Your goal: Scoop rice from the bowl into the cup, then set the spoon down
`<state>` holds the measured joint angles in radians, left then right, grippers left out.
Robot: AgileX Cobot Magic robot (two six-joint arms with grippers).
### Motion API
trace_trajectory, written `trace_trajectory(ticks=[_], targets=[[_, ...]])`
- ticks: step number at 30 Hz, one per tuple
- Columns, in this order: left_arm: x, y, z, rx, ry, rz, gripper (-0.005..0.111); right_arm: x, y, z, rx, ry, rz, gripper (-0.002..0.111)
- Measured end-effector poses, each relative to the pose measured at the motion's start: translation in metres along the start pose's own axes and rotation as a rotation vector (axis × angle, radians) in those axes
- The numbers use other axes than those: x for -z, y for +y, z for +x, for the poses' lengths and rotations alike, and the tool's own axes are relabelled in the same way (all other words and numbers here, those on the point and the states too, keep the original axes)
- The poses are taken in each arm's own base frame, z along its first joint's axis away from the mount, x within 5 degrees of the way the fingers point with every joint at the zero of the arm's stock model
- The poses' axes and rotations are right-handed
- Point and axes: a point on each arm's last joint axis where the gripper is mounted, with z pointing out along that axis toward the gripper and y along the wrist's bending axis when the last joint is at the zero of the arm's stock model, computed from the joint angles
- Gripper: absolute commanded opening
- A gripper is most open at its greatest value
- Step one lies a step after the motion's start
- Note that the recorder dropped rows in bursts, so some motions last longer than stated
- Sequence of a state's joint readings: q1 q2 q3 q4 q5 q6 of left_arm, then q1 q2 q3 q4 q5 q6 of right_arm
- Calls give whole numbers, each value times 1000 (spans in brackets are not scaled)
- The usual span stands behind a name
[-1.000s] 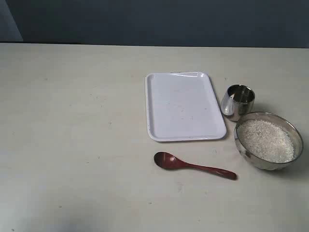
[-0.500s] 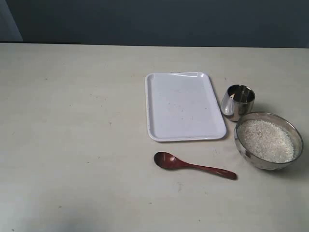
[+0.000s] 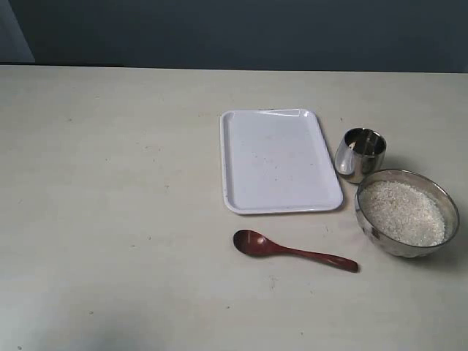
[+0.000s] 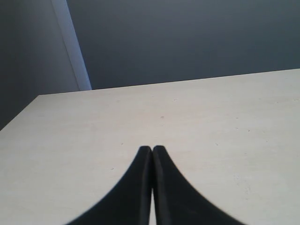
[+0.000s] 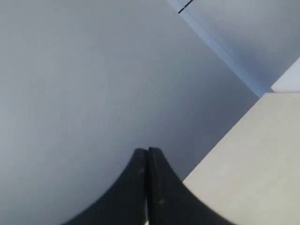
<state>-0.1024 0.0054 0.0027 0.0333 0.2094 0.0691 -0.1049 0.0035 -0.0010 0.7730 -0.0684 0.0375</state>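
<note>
Reddish-brown and glossy, the spoon [image 3: 292,251] lies flat on the counter [image 3: 110,183], just in front of a white tray [image 3: 278,161], with neither arm near it, so the task looks unstarted. Rice [image 3: 404,212] fills the steel bowl [image 3: 380,238], and the small cup [image 3: 360,155] stands just behind it; I cannot tell whether the cup holds any grains. The left pincer [image 4: 152,149] and right pincer [image 5: 147,151] each have their tips pressed together on nothing. Lifting the spoon, scooping, pouring and setting it down are all left to do.

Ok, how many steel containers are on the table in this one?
2. The cup stands just right of the tray in the exterior view. The bowl, holding rice, sits beside the cup, nearer the camera. Nothing appears hidden.
</note>
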Motion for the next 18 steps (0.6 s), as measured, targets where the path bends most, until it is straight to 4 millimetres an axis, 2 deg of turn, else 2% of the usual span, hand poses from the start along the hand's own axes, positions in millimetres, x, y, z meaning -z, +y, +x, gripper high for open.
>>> trace_trajectory(ticks=[5, 15, 18], targets=[[0, 0, 0, 0, 0, 0, 0, 0, 0, 9, -102, 101, 6, -1], [0, 0, 0, 0, 0, 0, 0, 2, 1, 20, -104, 224, 4, -1], [0, 0, 0, 0, 0, 0, 0, 3, 1, 24, -55, 264, -2, -1]])
